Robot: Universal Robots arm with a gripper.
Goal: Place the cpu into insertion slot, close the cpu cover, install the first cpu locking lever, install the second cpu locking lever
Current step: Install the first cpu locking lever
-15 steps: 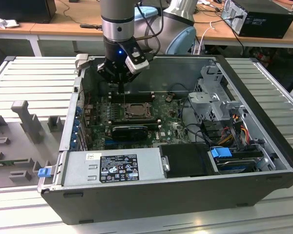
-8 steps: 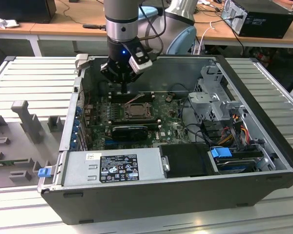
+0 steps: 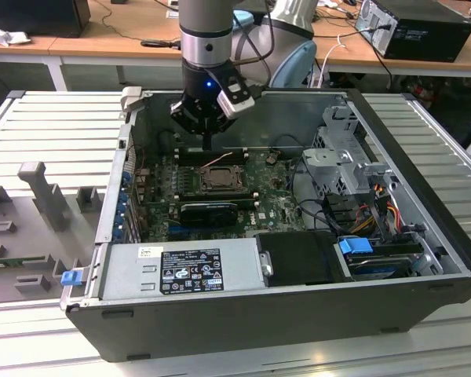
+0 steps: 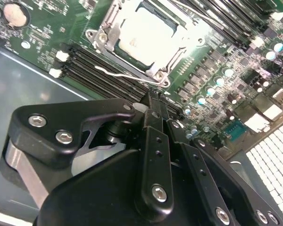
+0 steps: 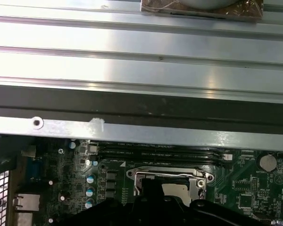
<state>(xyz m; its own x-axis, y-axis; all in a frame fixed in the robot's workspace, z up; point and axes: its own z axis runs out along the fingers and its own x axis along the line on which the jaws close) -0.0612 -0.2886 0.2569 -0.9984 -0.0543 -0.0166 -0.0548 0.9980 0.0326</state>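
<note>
Black gripper [image 4: 153,101], fingers pressed together, hangs above the dull silver square cpu [image 4: 142,34] seated under the silver-grey metal cpu cover [image 4: 166,63].

Robotics or electronics lab. Opened desktop computer case [image 3: 298,259] lying on a ribbed aluminium worktop [image 3: 55,118], motherboard [image 3: 275,204] exposed. Industrial robot arm [image 3: 208,47] mounted over it. Wooden desks [image 3: 102,39] behind, strewn with cables [image 3: 133,23], another computer tower [image 3: 424,27] on top. Grey plastic fixtures [image 3: 39,196] at the exterior view's left.
</note>
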